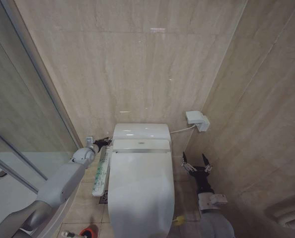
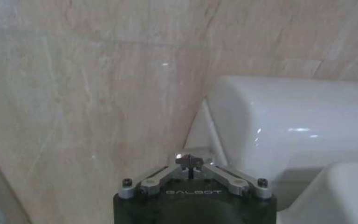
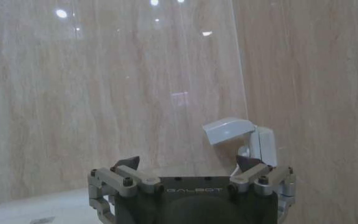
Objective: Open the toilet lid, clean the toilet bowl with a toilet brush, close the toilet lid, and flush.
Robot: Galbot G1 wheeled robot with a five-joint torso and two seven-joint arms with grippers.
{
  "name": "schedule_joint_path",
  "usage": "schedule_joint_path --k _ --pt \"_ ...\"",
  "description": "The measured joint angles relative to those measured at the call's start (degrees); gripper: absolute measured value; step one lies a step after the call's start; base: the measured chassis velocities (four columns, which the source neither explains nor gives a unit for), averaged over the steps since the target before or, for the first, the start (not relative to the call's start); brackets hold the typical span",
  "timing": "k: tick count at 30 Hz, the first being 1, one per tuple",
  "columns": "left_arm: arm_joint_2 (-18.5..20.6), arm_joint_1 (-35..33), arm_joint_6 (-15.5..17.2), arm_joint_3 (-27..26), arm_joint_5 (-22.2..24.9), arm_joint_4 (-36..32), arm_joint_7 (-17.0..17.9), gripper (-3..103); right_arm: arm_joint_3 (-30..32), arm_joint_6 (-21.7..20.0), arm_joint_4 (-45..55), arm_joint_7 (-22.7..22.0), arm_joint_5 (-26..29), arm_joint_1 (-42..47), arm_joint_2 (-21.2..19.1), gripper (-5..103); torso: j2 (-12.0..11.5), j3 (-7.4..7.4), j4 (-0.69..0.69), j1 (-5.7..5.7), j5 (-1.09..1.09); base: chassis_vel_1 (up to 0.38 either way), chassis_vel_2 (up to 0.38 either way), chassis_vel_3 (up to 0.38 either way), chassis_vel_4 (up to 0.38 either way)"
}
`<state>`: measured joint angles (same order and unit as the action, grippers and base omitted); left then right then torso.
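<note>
The toilet lid (image 1: 140,196) lies closed, glossy white, with a yellow loop (image 1: 179,220) at its front right edge. It hides the toilet bowl. My left gripper (image 1: 106,142) is shut with nothing in it and sits right beside the left side of the white tank (image 1: 140,131). In the left wrist view the closed fingertips of the left gripper (image 2: 190,161) point at the gap between the tank (image 2: 291,126) and the wall. My right gripper (image 1: 197,162) hangs open to the right of the toilet, the right gripper (image 3: 188,164) facing the wall. A red holder (image 1: 88,232) stands on the floor at the front left; the toilet brush's pale handle shows beside it.
A side control panel (image 1: 102,172) runs along the toilet's left. A white wall box (image 1: 197,120) with a hose sits to the right of the tank and also appears as the wall box (image 3: 238,133). A glass shower enclosure (image 1: 18,124) stands at the left. Tiled walls close in behind and at the right.
</note>
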<state>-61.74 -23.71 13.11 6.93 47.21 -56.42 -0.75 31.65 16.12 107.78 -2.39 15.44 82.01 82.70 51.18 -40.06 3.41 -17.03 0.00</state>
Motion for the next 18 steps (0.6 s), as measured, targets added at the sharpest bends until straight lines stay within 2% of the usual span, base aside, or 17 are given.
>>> schedule_joint_path --k 10,14,18 --pt "-0.3 0.1 0.9 -0.5 1.1 1.6 -1.0 0 0.0 0.0 0.0 0.0 0.0 0.0 0.0 100 0.0 0.00 -0.02 0.00 0.01 0.000 0.000 0.000 0.000" --pt "-1.5 1.0 -1.1 -0.2 1.2 3.7 -3.5 0 0.0 0.0 0.0 0.0 0.0 0.0 0.0 100 0.0 0.01 0.00 0.00 0.01 0.000 0.000 0.000 0.000" --pt "-2.3 1.1 -1.5 0.0 1.0 4.1 -4.3 0 0.0 0.0 0.0 0.0 0.0 0.0 0.0 100 0.0 0.01 0.00 0.01 0.01 0.000 0.000 0.000 0.000"
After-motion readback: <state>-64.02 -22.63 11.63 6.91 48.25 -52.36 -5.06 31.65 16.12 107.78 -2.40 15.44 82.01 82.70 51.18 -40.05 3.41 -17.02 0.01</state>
